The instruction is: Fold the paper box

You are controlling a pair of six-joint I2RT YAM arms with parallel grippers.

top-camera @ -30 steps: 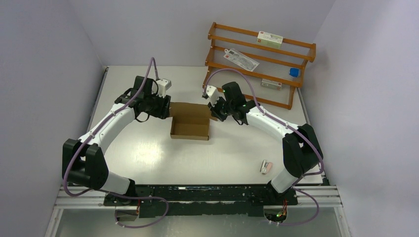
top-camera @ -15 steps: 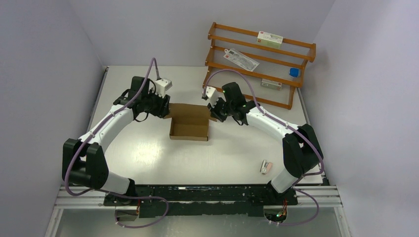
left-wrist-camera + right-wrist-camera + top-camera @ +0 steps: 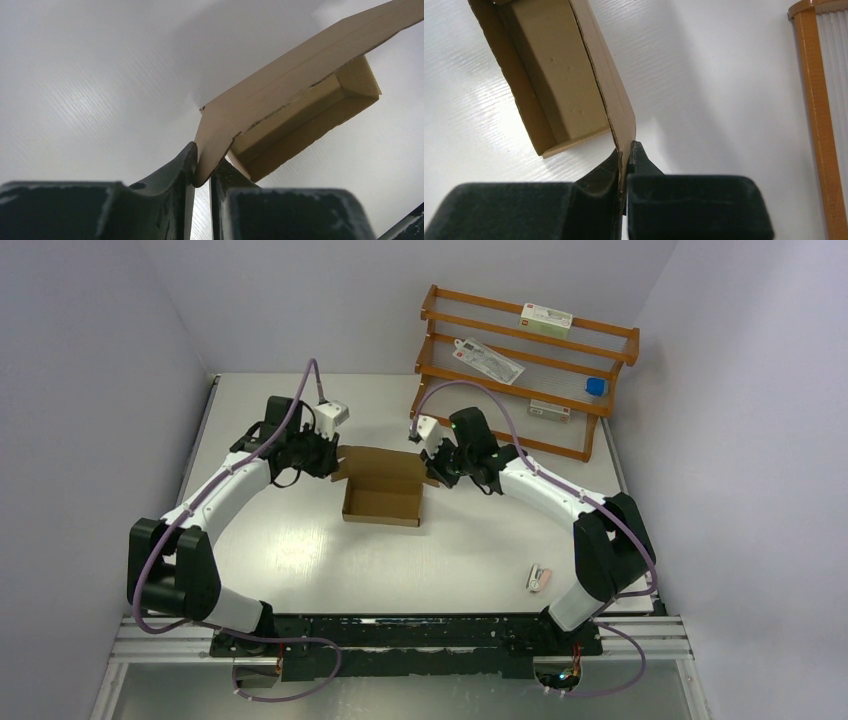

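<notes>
The paper box point(image 3: 383, 492) is plain brown cardboard, folded into an open shallow tray in the middle of the table. My left gripper point(image 3: 335, 462) is at its far left corner. In the left wrist view the left gripper point(image 3: 202, 167) is closing on a flap of the paper box point(image 3: 300, 85), which is between its fingers. My right gripper point(image 3: 432, 468) is at the box's far right side. In the right wrist view the right gripper point(image 3: 626, 152) pinches the thin side panel of the paper box point(image 3: 564, 85), whose hollow inside faces the camera.
An orange wooden rack point(image 3: 530, 370) stands at the back right, holding flat packets and a small blue thing point(image 3: 596, 386). Its frame point(image 3: 819, 125) shows to the right of the right gripper. A small white-pink object point(image 3: 540, 577) lies near the right arm's base.
The left gripper's jaws are closing on the box's left flap. The left hand and the box have shifted slightly left. The right gripper keeps its pinch.
</notes>
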